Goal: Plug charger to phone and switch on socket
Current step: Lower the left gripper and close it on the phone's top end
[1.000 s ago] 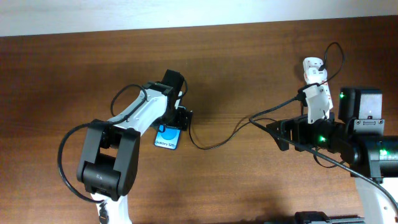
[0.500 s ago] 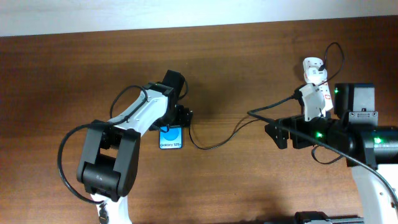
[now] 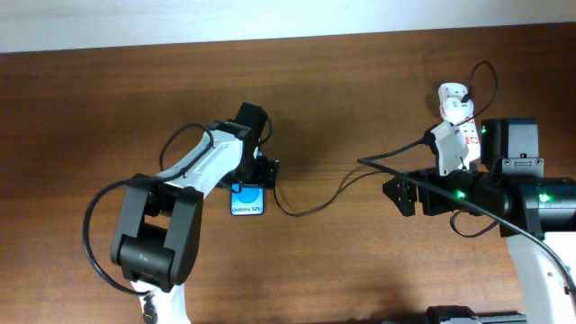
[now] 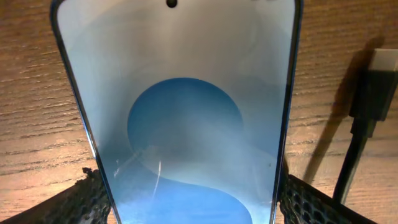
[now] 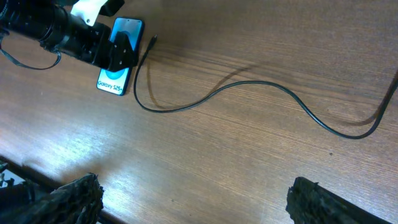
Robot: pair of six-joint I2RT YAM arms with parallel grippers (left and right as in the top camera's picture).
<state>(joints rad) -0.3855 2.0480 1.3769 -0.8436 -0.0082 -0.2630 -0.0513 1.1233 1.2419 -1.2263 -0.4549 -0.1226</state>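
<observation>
The phone [image 3: 246, 200] has swung square inside my left claw [image 4: 189, 193]; pinched or not, I cannot tell. Charger tip [image 4: 379, 81] still lies unplugged beside it; right claw [image 5: 193, 199] released.

A robotics lab is suggested — left arm [image 3: 193, 173] and right arm [image 3: 531, 202] are set at a wood-grain table [image 3: 90, 108] by a pale wall [image 3: 180, 18].

A phone [image 5: 112, 79] and a long black wire [image 5: 249, 83] on a brown table [image 5: 249, 174].
The left claw [image 5: 121, 53] sits over the blue phone's middle. The wire's small tip [image 5: 153, 40] lies just beside the phone, not plugged in. The right claw [image 5: 194, 186] is wide apart, holding nothing.
</observation>
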